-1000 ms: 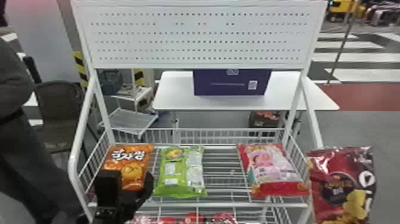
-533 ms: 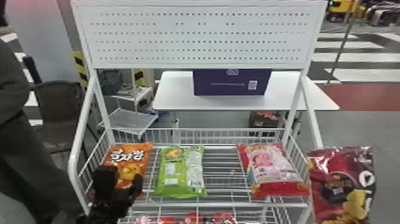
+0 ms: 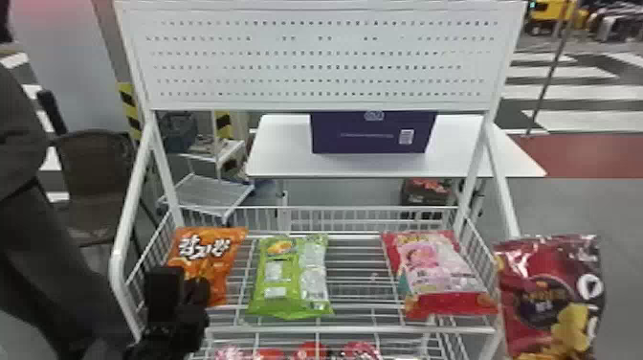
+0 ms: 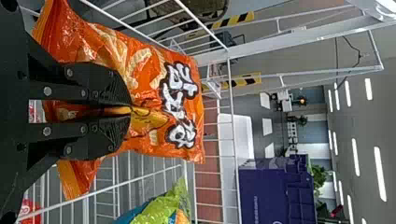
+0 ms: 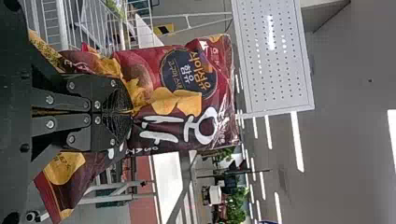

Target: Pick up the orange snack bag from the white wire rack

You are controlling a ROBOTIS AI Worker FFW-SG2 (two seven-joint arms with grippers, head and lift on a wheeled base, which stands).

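Orange bag [image 3: 225, 270]: on the rack [image 3: 354, 330], left end
Left gripper [image 4: 130, 111]: pinching its front
Right gripper [image 5: 131, 112]: clamped on maroon bag [image 5: 144, 70]
Film [image 4: 148, 120]: probably slick, contents light, crushable; grip loose folds

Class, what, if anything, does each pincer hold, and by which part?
Left pincer: the orange snack bag, by its pinched middle. Right pincer: the dark red bag, likewise by its middle.

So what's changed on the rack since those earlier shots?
The left tool has closed: its fingers, wide apart at first, came together and now pinch the orange snack bag. The bag has barely shifted, if at all. The green bag, the pink-and-red bag and the maroon bag stayed where they were.
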